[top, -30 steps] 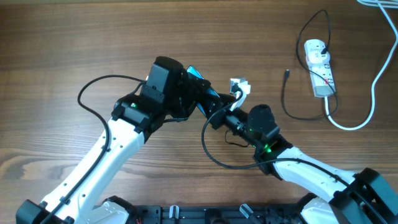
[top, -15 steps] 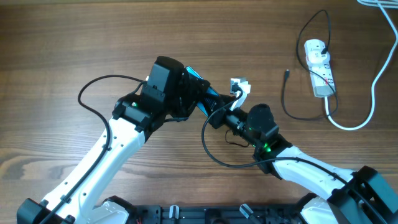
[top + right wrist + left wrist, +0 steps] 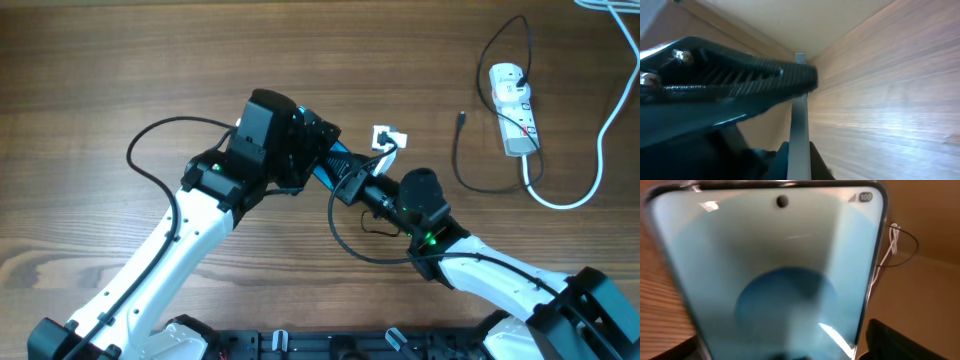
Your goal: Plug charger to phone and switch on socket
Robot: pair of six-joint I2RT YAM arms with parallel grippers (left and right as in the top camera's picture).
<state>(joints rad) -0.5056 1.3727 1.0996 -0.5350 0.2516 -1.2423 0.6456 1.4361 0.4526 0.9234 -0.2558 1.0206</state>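
Left gripper, jaws open around the raised phone; right gripper beside it, jaws clamped on the phone; charger lies apart.

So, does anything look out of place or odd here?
No. The phone is held up tilted in the right fingers, while the charger plug lies untouched far right, beside the socket. Nothing looks damaged.

The phone has a glossy screen (catching glare), the table matt grained wood.
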